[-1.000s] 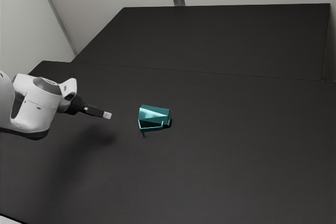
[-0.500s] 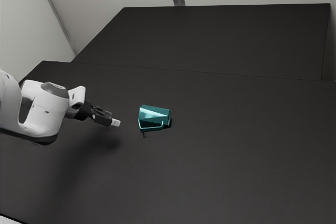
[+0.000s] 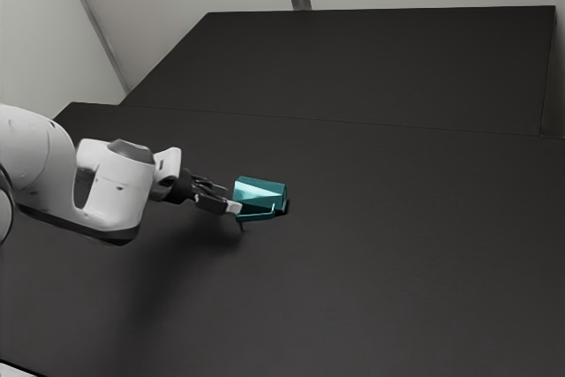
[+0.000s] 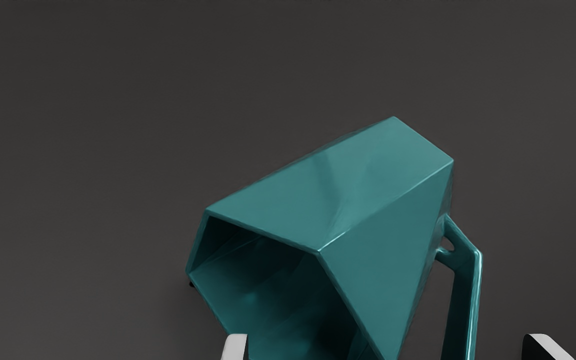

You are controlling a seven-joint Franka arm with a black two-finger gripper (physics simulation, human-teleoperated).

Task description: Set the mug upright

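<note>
Dim light, soft shadow (image 3: pixel 163 275) on table (image 3: pixel 397 262) — glinting mug (image 3: pixel 259 192)

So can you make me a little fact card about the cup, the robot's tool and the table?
mug: teal, with flat, angular sides
pose: lying on its side, not upright
mouth: faces the tool
handle: sticks out from the mug's side
tool state: open, close to the mug's mouth end
table: very dark, under the mug
</note>
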